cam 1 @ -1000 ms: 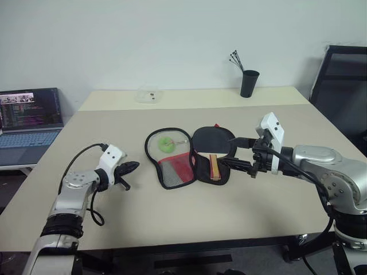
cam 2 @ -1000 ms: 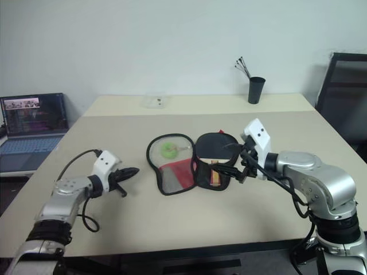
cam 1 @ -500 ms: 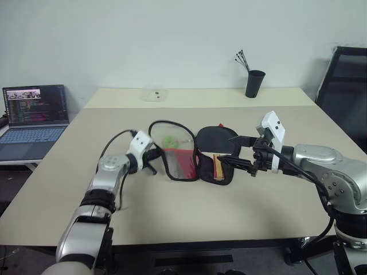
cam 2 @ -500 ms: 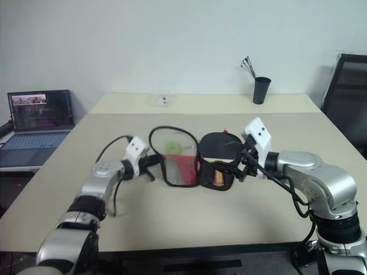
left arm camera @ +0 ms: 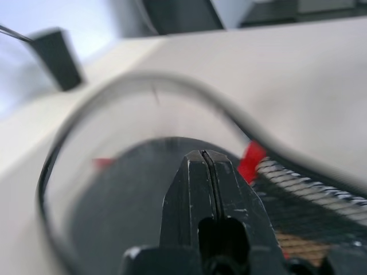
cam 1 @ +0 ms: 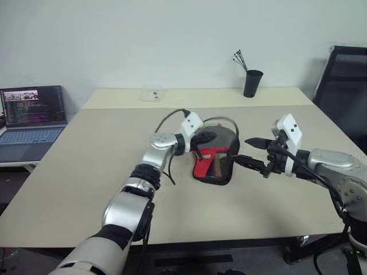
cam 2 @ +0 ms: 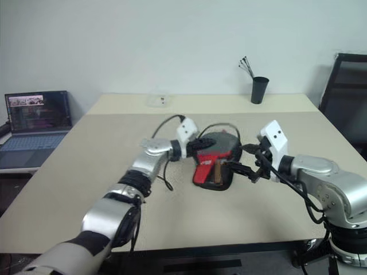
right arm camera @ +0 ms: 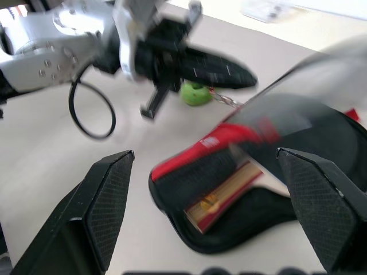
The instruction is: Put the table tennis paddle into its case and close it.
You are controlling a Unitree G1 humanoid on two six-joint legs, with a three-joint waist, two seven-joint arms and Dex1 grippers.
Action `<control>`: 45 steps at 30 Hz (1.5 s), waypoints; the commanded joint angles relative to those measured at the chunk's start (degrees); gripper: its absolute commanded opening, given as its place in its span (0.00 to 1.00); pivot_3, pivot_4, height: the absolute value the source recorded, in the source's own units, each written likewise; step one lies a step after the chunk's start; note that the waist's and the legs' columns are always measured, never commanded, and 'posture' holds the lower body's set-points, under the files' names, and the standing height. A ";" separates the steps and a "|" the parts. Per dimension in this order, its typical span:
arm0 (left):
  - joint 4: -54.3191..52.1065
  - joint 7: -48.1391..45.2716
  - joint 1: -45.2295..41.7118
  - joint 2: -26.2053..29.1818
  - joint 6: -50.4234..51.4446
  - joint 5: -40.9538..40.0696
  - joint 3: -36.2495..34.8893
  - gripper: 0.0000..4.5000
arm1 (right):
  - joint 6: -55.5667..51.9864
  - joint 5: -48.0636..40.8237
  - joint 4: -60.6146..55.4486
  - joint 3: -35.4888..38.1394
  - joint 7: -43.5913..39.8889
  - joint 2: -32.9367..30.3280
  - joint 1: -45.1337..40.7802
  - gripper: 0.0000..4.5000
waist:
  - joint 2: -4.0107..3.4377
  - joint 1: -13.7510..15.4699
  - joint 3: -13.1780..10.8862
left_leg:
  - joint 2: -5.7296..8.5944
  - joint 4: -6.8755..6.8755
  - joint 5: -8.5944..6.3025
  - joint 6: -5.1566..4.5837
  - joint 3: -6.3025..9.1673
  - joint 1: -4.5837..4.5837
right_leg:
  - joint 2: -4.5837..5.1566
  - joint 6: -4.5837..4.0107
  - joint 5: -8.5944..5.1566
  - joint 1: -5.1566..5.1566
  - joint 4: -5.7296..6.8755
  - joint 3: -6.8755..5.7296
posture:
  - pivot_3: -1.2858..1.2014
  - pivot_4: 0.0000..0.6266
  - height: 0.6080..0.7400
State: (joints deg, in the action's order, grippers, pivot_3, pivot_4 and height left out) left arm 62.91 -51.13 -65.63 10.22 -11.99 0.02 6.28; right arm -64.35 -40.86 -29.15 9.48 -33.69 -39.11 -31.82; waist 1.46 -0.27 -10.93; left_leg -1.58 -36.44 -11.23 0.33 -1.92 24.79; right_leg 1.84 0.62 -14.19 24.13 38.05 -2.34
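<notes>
Paddle insertion looks done: the table tennis paddle (right arm camera: 221, 197) lies inside the case (cam 1: 215, 163) near the middle of the desk (cam 1: 86, 172), its light-wood handle with a red side peeking out of the case's narrow end in the right wrist view, the black blade tucked under the fabric. What is left is the closing, and that appears to be under way but not finished. The case's lid half, with the red panel and mesh pocket, is folded most of the way over the paddle, yet it stands raised and gaping rather than flat; the left wrist view looks into the gap, with the black rim arching overhead and the mesh just beside the fingers.

The left gripper (cam 1: 207, 137) reaches across to the case from the robot's left, its two black fingers pressed together with no gap and nothing visibly pinched between them; it seems to be pushing the lid over with the closed tips rather than gripping it, though whether it touches the fabric I cannot tell. The right gripper (cam 1: 252, 152) hangs near the case's right side, fingers spread wide apart and empty, clear of the fabric.

The small green zipper tag (right arm camera: 195, 93) lies on the desk to the left of the case. My judgement: the lid must yet be laid flat and the zip drawn round before the task counts as complete.
</notes>
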 commanded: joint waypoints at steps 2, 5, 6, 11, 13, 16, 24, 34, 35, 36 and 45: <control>4.16 3.20 -3.57 -0.66 -3.85 1.55 -0.65 0.00 | -0.54 -1.61 -2.89 2.88 1.96 -0.86 0.89 0.98 | 0.00 -0.05 0.00 | -0.08 0.00 0.00 0.00 0.04 0.00 | -0.12 -0.01 0.00 0.00 0.00 0.01 | 0.52 0.24 1.00; 4.62 2.91 -3.60 -0.09 -5.22 1.58 -1.07 0.00 | -0.67 -1.79 -2.41 2.92 3.72 0.11 1.59 0.98 | 0.00 -0.03 0.00 | -0.13 0.01 0.00 0.00 0.06 0.00 | -0.20 -0.01 0.00 0.00 0.01 0.00 | 0.52 0.24 1.00; 4.26 2.60 -3.40 0.44 -5.63 1.29 -1.38 0.00 | -0.51 -1.60 -1.81 2.68 4.41 0.76 1.70 0.98 | 0.00 -0.03 0.00 | -0.13 0.01 0.00 0.00 0.05 0.00 | -0.20 -0.01 0.00 0.00 0.01 0.01 | 0.52 0.24 1.00; 0.26 -0.12 -0.82 4.62 -5.71 -1.52 -4.16 0.00 | 0.51 0.91 3.16 0.69 8.24 4.71 1.77 0.98 | 0.00 -0.06 0.00 | -0.13 -0.02 0.00 0.00 0.04 -0.01 | -0.19 -0.06 0.03 0.00 0.02 0.05 | 0.52 0.24 1.00; -2.76 -1.65 1.45 7.04 -4.61 -3.26 -5.83 0.00 | 1.30 2.25 5.49 -0.44 9.61 6.42 1.47 0.99 | -0.01 -0.15 0.00 | -0.16 -0.01 0.00 0.00 0.05 -0.02 | -0.20 -0.06 0.03 0.00 0.03 0.08 | 0.52 0.24 1.00; -9.79 -4.38 6.26 10.43 -1.83 -6.34 -8.00 0.00 | 3.39 5.28 9.35 -3.01 11.34 9.15 0.38 0.99 | -0.02 -0.27 0.01 | -0.19 0.00 0.00 0.00 0.06 -0.05 | -0.20 -0.12 0.06 0.02 0.05 0.12 | 0.52 0.24 1.00; -32.85 -3.99 19.51 16.21 10.57 -11.36 -10.83 0.00 | 11.81 13.89 22.35 -7.72 13.98 15.72 -3.77 0.99 | -0.02 0.21 0.01 | -0.25 -0.18 0.00 0.01 0.07 -0.01 | -0.12 -0.33 0.19 -0.02 0.12 0.11 | 0.52 0.24 1.00; -42.14 -0.64 23.30 17.28 16.79 -12.45 -10.80 0.00 | 21.91 22.72 40.18 -8.85 16.86 21.68 -8.39 0.99 | -0.02 0.13 0.01 | -0.20 -0.39 0.00 0.01 0.04 -0.01 | 0.02 -0.26 0.26 -0.07 0.19 0.16 | 0.52 0.24 1.00; -42.61 -0.51 23.43 17.25 17.06 -12.46 -10.75 0.00 | 22.75 23.69 41.80 -9.07 17.27 22.24 -8.69 0.99 | -0.02 0.11 0.01 | -0.20 -0.38 0.00 0.00 0.04 -0.01 | 0.01 -0.26 0.26 -0.06 0.19 0.17 | 0.52 0.24 1.00; -43.03 -0.41 23.56 17.25 17.30 -12.49 -10.70 0.00 | 23.42 24.39 43.13 -9.22 17.50 22.73 -8.96 0.99 | -0.02 0.11 0.01 | -0.20 -0.37 0.00 0.01 0.05 -0.01 | 0.00 -0.26 0.26 -0.06 0.19 0.17 | 0.52 0.24 1.00; -43.81 -0.06 23.44 17.30 17.84 -12.31 -10.54 0.00 | 23.93 26.54 49.24 -8.40 18.24 25.88 -10.99 0.99 | -0.02 0.06 0.01 | -0.22 -0.37 0.00 0.01 0.06 -0.01 | -0.01 -0.27 0.27 -0.05 0.22 0.19 | 0.52 0.24 1.00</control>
State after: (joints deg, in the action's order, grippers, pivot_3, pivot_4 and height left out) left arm 22.00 -51.73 -41.69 26.88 5.96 -11.36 -3.88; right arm -41.37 -14.62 20.08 0.18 -15.88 -13.56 -41.77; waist 1.44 -0.21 -10.92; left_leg -1.80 -36.81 -11.23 0.33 -1.86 24.78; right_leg 1.82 0.36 -13.93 24.08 38.28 -2.15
